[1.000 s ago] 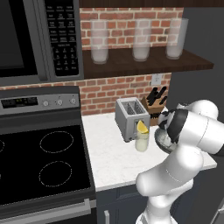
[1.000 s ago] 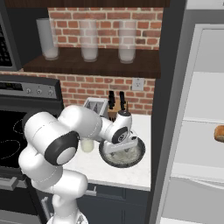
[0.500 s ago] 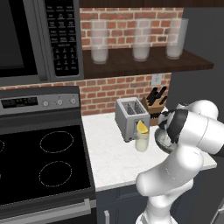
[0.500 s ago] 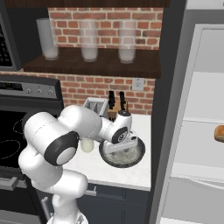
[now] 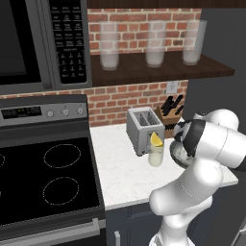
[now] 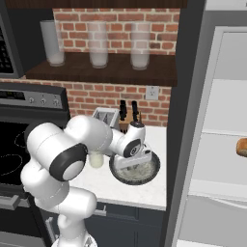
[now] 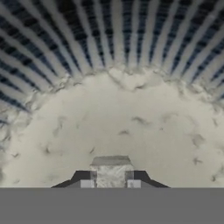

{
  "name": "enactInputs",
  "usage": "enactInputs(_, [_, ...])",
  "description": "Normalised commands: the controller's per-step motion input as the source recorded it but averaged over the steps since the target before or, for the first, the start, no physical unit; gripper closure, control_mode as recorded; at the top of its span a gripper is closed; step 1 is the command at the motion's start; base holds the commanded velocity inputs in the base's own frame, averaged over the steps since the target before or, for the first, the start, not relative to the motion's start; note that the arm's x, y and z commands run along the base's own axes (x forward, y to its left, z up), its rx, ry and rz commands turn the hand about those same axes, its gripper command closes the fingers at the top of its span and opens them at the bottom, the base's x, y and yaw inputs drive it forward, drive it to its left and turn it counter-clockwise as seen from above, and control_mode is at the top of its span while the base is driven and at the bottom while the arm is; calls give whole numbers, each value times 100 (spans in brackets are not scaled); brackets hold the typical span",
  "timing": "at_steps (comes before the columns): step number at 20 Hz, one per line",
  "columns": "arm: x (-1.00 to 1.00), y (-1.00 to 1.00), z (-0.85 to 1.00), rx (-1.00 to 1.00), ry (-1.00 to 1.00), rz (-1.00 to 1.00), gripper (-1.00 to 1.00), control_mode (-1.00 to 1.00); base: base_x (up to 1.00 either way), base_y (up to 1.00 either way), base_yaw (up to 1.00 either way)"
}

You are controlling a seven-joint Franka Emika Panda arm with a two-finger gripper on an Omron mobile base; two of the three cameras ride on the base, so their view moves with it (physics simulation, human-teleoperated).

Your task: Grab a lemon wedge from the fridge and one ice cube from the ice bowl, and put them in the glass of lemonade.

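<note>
The claw is down inside the ice bowl, its two dark tips drawn in on a small pale, translucent block, an ice cube by the look of it, pinched between them on the bowl's whitish floor. The bowl's ribbed dark wall curves around just ahead of the tips. In the right base view the hand dips into the bowl from above.

The glass of lemonade stands just beside the bowl, on the side of the claw towards the stove, with one lemon wedge sitting on its rim. One toaster stands right behind the glass, and one knife block behind the claw against the brick wall.

Above the claw, three tall frosted glasses stand in a row on a shelf. The open fridge is on the claw's other side, with one orange-brown lump on a white shelf.
</note>
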Motion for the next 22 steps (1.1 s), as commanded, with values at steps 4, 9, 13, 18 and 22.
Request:
enactInputs(4, [-18,-3,-1,1,1,0,100,-100,0,0,0])
enactInputs(9, [-39,-6,27,4,-2,0,100,-100,0,0,0])
enactInputs(13, [-18,-4,24,13,-9,0,100,-100,0,0,0])
enactInputs(18, [-2,-13,9,9,-5,0,100,-100,0,0,0])
enactInputs(22, [0,-3,2,4,-1,0,100,-100,0,0,0])
